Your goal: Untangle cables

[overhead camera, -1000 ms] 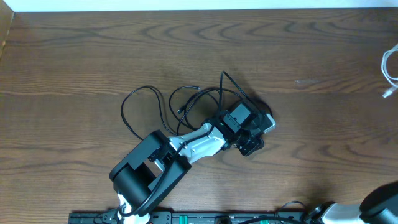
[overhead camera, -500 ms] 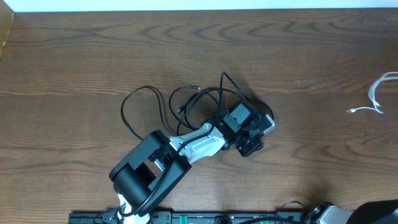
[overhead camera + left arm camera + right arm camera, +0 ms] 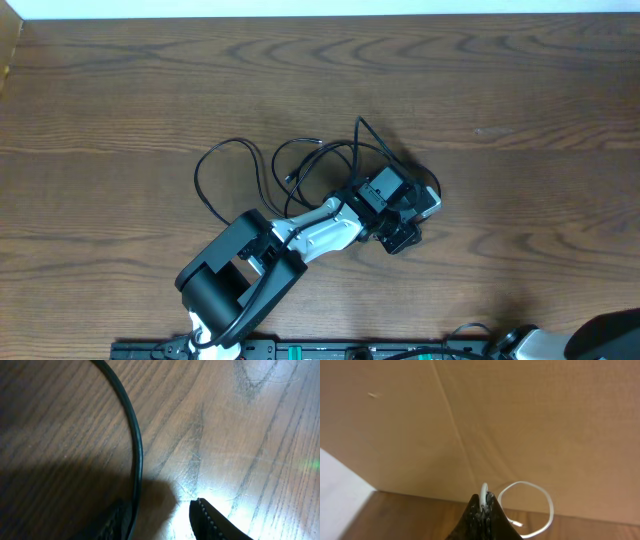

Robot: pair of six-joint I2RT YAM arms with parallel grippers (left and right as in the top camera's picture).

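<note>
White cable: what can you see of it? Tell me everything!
The white cable is a thin, smooth cord that looks like plastic. The dark right hand is shut on one bend of it, which pokes up between the tips. Next to the hand it curls into a round loop and ends in a small plug. Only the right wrist view shows it.

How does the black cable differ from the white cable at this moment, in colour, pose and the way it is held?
Colour: the black cable is dark, the white cable pale.
Pose: the black cable lies on the table; the white cable curls in a loop from the right gripper.
Hold: the right gripper pinches the white cable; the left gripper has its fingers apart by the black cable.
Both are thin, flexible cords.
</note>
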